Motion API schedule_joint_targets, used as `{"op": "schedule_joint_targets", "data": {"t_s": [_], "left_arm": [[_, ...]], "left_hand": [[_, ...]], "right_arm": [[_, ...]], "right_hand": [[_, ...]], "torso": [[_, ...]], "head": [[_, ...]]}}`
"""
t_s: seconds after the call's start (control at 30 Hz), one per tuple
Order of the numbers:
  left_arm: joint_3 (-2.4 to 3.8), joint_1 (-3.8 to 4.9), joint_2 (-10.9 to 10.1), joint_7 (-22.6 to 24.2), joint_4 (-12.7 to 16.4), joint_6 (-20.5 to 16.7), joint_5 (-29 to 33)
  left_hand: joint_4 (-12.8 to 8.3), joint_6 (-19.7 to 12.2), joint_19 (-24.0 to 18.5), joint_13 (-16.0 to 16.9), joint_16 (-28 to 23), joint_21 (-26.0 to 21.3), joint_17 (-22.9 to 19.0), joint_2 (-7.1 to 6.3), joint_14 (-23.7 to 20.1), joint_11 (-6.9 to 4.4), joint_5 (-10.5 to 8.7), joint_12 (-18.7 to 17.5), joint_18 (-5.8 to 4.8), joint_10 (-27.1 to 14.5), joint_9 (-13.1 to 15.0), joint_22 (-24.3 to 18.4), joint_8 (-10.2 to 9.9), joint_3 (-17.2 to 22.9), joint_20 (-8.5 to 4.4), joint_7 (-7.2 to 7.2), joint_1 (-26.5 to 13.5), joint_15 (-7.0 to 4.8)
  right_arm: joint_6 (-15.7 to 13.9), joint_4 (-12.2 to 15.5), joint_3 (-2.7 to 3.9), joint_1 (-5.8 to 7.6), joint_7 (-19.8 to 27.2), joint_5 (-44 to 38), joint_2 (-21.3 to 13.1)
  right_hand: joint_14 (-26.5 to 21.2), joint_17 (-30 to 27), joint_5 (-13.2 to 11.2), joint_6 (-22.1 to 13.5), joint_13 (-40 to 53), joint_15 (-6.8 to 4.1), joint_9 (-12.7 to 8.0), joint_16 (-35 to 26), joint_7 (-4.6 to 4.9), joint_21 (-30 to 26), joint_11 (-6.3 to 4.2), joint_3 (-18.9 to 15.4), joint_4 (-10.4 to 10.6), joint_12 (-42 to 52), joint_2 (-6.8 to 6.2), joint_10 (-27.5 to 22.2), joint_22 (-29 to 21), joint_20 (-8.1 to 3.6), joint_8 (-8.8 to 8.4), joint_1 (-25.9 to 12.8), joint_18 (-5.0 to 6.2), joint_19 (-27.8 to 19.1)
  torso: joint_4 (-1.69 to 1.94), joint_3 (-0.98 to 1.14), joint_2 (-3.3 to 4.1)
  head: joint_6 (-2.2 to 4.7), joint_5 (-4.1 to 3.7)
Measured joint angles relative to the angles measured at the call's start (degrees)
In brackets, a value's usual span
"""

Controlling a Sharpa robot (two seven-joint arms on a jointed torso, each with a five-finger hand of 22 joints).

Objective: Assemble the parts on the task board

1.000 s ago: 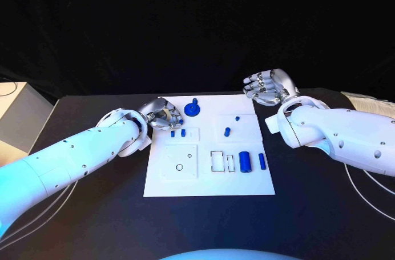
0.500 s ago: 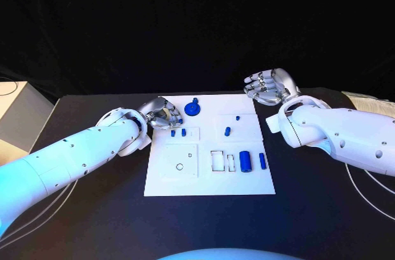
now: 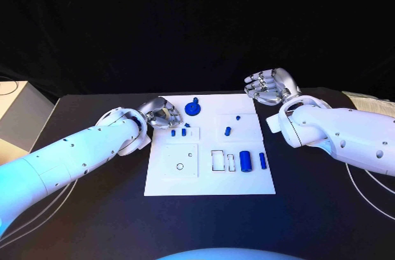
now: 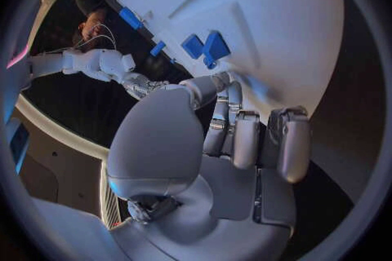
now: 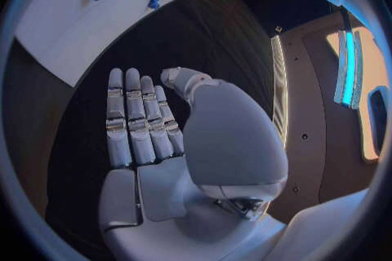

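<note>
left hand (image 3: 163, 116) | fingers hide board corner (grasp unclear) | task board (image 4: 270, 6) | cut off by circle's rim

A black table (image 3: 99, 214) fills the near and middle scene; behind its far edge hangs a dark backdrop (image 3: 197, 37), nearly featureless; at the far left stands a pale box-like cabinet (image 3: 16, 117) with a thin cable across its top; at the far right edge lies a whitish ribbed object (image 3: 370, 103), only partly seen.
</note>
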Motion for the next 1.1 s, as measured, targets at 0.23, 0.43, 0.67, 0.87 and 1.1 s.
{"op": "schedule_joint_targets", "data": {"t_s": [0.23, 0.43, 0.67, 0.87, 1.1], "left_arm": [[-0.02, -0.01, 0.0, -0.3, 0.0, 0.0, -0.2], [-0.03, -0.02, 0.0, -0.5, 0.0, 0.1, -0.3], [-0.04, -0.02, -0.1, -0.5, 0.1, 0.0, -0.3], [0.01, -0.06, -0.4, -0.2, 1.1, -0.5, -0.1], [1.41, -0.06, -0.8, 0.9, 3.4, -1.8, -0.8]], "left_hand": [[0.0, 0.0, 0.0, 0.1, 0.0, 0.0, 0.0, 0.0, 0.0, 0.0, 0.0, 0.0, 0.0, 0.0, 0.0, 0.0, 0.0, 0.0, 0.0, 0.0, 0.0, 0.0], [0.0, 0.0, 0.0, 0.1, 0.0, 0.0, 0.0, 0.0, 0.0, 0.0, 0.0, 0.0, 0.0, 0.0, 0.0, 0.0, 0.0, 0.0, 0.0, 0.0, 0.0, 0.0], [0.0, -0.1, 0.0, 0.2, 0.0, 0.0, -0.4, 0.0, 0.0, 0.0, 0.0, 0.0, 0.0, 0.0, 0.0, 0.0, 0.0, 0.0, 0.0, 0.11, 0.0, 0.0], [0.0, -4.3, 0.0, 0.3, -0.7, -1.3, -2.9, -0.92, -1.0, 0.44, 0.0, -0.1, 0.0, -1.1, -0.7, 0.0, -2.0, 0.0, 0.0, 0.73, -0.9, 0.39], [0.5, -7.0, -0.6, -0.9, -2.4, -4.0, -10.6, -2.58, -5.6, 2.08, 0.0, -2.8, 0.0, -4.0, -1.0, 0.0, -3.2, -1.3, 0.87, 0.59, -1.4, 1.73]], "right_arm": [[0.0, 0.0, 0.0, 0.0, 0.0, 0.0, 0.0], [0.0, 0.0, 0.0, 0.0, 0.0, 0.0, 0.0], [0.0, 0.0, 0.0, 0.0, 0.1, 0.0, 0.0], [0.0, 0.0, 0.0, 0.0, 0.2, 0.0, 0.0], [0.0, 0.0, 0.0, 0.0, 0.2, 0.0, 0.0]], "right_hand": [[0.0, 0.0, 0.0, 0.0, 0.0, 0.0, 0.0, 0.0, 0.0, 0.0, 0.01, 0.0, 0.0, 0.0, 0.0, 0.0, 0.0, 0.0, 0.0, 0.0, 0.0, 0.0], [0.0, 0.0, 0.0, 0.0, 0.0, 0.0, 0.0, 0.0, 0.0, 0.0, 0.02, 0.0, 0.0, 0.0, 0.0, 0.0, 0.0, 0.0, 0.0, 0.0, 0.0, 0.0], [0.0, 0.0, 0.0, 0.0, 0.0, 0.0, 0.0, 0.0, 0.0, 0.0, 0.02, 0.0, 0.0, 0.0, 0.0, 0.0, 0.0, 0.0, 0.0, 0.0, 0.0, 0.0], [0.0, 0.0, 0.0, 0.0, 0.0, 0.0, 0.0, 0.0, 0.0, 0.0, 0.02, 0.0, 0.0, 0.0, 0.0, 0.0, 0.0, 0.0, 0.0, 0.0, 0.0, 0.0], [0.0, 0.0, 0.0, 0.0, 0.0, 0.0, 0.0, 0.0, 0.0, 0.0, 0.02, 0.0, 0.0, 0.0, 0.0, 0.0, 0.0, 0.0, 0.0, 0.0, 0.0, 0.0]], "torso": [[0.0, -0.01, 0.0], [0.0, -0.01, 0.0], [-0.01, -0.02, 0.0], [-0.03, 0.0, -0.01], [-0.03, 0.04, -0.01]], "head": [[0.03, 0.0], [0.04, -0.04], [0.12, -0.06], [0.25, -0.05], [0.3, -0.13]]}}
